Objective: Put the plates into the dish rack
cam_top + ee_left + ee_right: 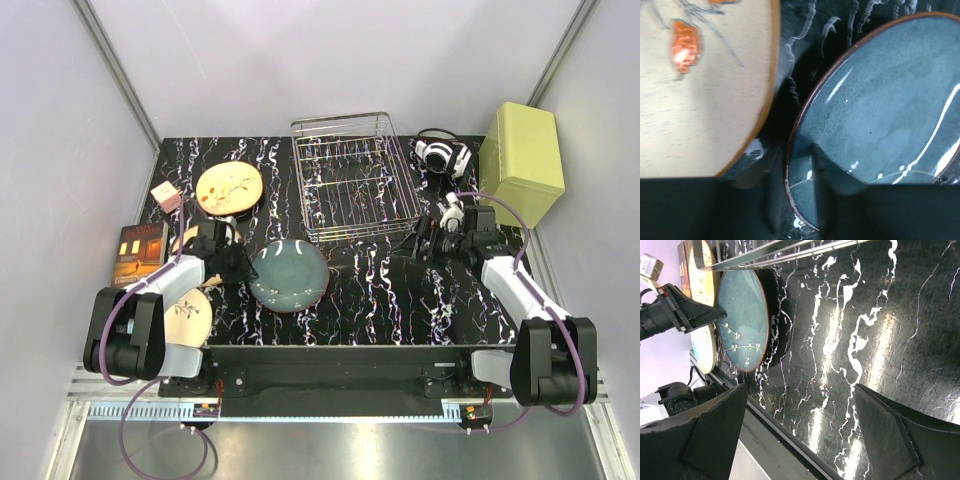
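Teal plate (289, 275) rim between left pincer (243, 267) jaws; grip unclear. Right pincer (800, 390) open, well apart.

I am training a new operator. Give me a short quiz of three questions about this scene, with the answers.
1. True or false: the dish rack holds no plate.
2. The teal plate is: A in the rack; B on the table, with the left gripper at its rim; C held in the air.
3. Fill in: the right gripper has its jaws ____.
Key: 1 true; 2 B; 3 open.
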Robot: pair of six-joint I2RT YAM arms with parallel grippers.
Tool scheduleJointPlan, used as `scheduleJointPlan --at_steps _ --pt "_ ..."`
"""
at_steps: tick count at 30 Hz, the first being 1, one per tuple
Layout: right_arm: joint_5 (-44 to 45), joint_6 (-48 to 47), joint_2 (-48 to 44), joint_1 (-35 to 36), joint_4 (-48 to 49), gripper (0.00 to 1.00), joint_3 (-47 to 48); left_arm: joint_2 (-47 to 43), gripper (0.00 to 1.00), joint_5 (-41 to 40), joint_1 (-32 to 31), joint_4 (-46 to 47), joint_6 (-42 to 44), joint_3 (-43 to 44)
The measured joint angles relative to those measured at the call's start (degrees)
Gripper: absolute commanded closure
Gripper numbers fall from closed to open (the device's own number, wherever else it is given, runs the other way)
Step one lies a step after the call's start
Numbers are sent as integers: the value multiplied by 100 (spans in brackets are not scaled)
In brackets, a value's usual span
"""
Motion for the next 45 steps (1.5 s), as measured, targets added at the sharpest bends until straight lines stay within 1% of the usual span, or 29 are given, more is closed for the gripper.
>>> scheduleJointPlan --at_steps 1,4,5,7,8,12,15,17,18,22,25,28,32,34,37,39,42,44,45 --pt "-22 22 79 0 61 7 -28 7 86 79 -37 31 -17 2" --pt "-83 48 243 0 146 7 -48 0 90 254 -175 94 -109 0" --pt "-98 55 269 0 175 7 -50 -11 94 275 -212 116 -131 -9" --pt "-116 68 302 0 229 7 -52 -13 99 284 -262 122 -153 -35" --pt "-118 68 304 0 245 7 -52 -15 100 291 -278 138 -160 -61" --pt "-120 92 304 0 387 8 -92 -57 100 302 -352 199 -188 -170" --pt "-122 136 302 0 446 11 -199 -61 100 326 -531 289 -197 -203" --pt "-131 186 304 0 481 12 -293 -61 100 339 -798 365 -221 -227" --pt "-149 208 304 0 498 15 -323 -61 100 369 -940 407 -236 -247" --pt "-214 302 413 24 575 16 -468 -61 100 520 -1471 557 -317 -330" --pt "-212 413 737 125 695 19 -538 -42 100 640 -1729 645 -409 -372" --pt "-214 540 1167 236 822 21 -632 114 100 741 -1845 651 -568 -284" --pt "-282 638 1722 376 922 21 -675 745 100 986 -1932 487 -778 267" --pt "-479 734 1880 428 1069 23 -673 988 100 1056 -2017 516 -885 474" --pt "-702 798 2079 584 1394 29 -673 1185 100 1084 -2203 651 -1062 619" --pt "-907 839 2306 772 1622 36 -654 1231 100 1097 -2326 756 -1207 625" --pt "-1300 859 2719 1071 1956 41 -579 1244 100 1078 -2483 796 -1320 625" --pt "-1373 846 2796 1145 2006 45 -568 1241 100 1067 -2465 750 -1333 625" --pt "-1360 817 2796 1182 2013 48 -570 1241 100 1060 -2463 748 -1333 623"
